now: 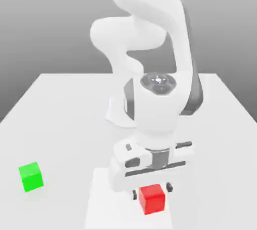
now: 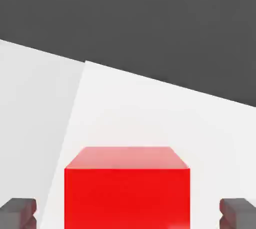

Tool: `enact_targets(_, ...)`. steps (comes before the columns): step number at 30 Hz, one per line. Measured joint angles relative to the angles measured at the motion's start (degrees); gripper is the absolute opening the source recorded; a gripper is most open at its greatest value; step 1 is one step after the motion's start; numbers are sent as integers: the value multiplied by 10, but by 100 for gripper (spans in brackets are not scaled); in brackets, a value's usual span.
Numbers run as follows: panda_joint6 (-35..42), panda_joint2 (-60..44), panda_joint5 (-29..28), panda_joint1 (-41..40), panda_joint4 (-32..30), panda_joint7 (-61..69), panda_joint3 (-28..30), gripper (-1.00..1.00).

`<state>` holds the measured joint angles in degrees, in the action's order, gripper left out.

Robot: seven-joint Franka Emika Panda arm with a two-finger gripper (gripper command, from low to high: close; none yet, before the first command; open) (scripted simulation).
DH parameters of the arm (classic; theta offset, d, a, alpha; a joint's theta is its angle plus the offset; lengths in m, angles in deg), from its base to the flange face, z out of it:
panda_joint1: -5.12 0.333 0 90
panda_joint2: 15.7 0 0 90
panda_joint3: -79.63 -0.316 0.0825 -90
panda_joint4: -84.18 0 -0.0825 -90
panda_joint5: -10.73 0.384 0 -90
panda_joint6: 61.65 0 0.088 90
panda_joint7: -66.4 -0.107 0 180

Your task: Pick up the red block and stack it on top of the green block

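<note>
Small bright red matte cube (image 1: 152,199): resting on the pale surface (image 1: 65,113), on a slightly lighter rectangular patch (image 1: 100,209), near 6 o'clock of the exterior view. Small bright green matte cube (image 1: 31,176): also resting on the surface, well apart from the red one, toward 9 o'clock from it in the exterior view and a shade higher in the frame.

White Panda arm bent low over the near edge, with the end effector (image 1: 151,192) pointing down and set right over the red cube. Spread, not pinching: in the hand view the two dark fingertips (image 2: 19,212) flank the red cube, with a strip of bare surface visible between each pad and the nearest red face. Cube centred between the pads, faces square to them as far as can be told; no long axis to account for, all sides being alike.

Likely step in hand: closing on the red cube before the lift. Hinges on one relation: cube directly beneath and between the fingers, so no sideways correction needed, only a squeeze. After that, a rise and a carry toward 9 o'clock to reach the green cube. Main risk: uneven contact nudging the cube askew during the close.
</note>
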<state>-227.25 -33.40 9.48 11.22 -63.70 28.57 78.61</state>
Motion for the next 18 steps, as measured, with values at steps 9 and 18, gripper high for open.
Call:
enact_targets(9, 56, 65, 4, -3, -10, 3, -4, -100)
enact_targets(18, 110, 124, 26, -76, -15, -84, 70, -100)
